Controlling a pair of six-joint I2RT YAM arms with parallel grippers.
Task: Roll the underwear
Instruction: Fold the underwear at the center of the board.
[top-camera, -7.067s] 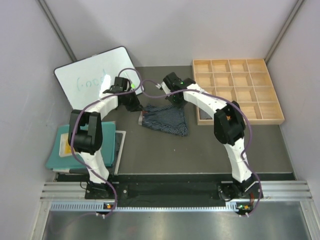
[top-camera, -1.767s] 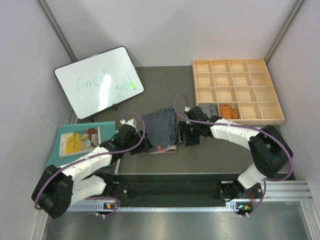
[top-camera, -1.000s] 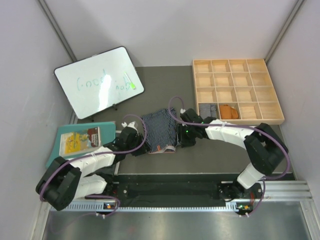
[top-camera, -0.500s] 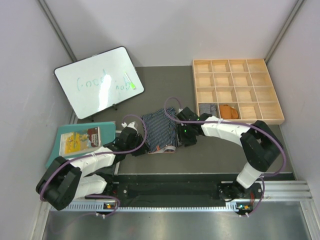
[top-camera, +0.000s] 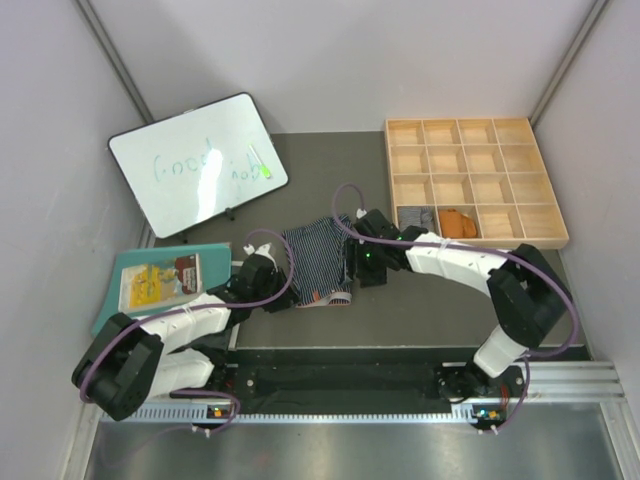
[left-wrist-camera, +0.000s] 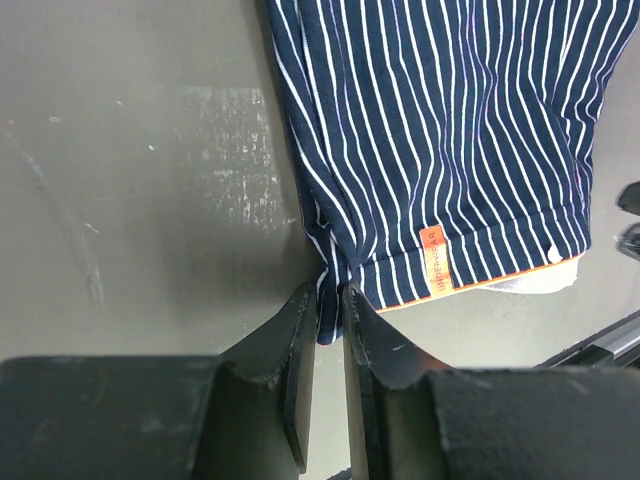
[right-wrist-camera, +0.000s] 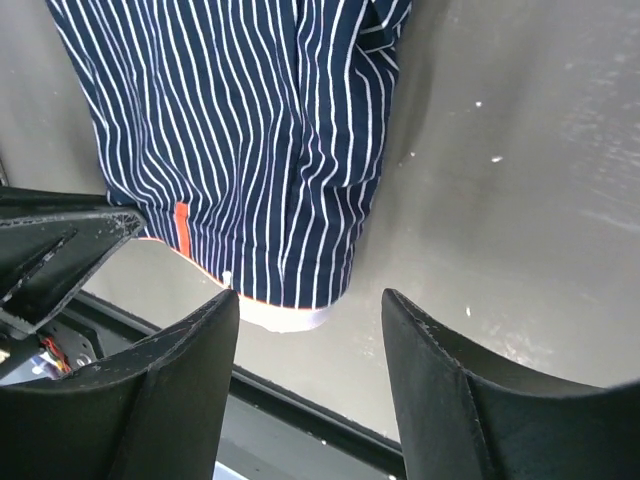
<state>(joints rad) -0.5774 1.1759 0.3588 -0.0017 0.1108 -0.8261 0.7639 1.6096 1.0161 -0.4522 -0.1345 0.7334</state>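
Right fingers (right-wrist-camera: 170, 400) widened; left fingers (left-wrist-camera: 292, 385) pinch navy underwear (left-wrist-camera: 440, 130) hem; grey tabletop (top-camera: 420, 315), white walls (top-camera: 350, 60).

Both arms are the same build. Left arm (top-camera: 185, 322) and right arm (top-camera: 455, 262) have white link shells and black joint housings. A purple cable (top-camera: 264, 232) loops along each arm, from behind the jaws back to a black base (top-camera: 195, 380). A green LED (top-camera: 372, 254) is lit just behind the right jaws. On the left gripper (left-wrist-camera: 327, 295) and right gripper (right-wrist-camera: 310, 300), the jaws are matte black, wedge-shaped, with flat inner faces.
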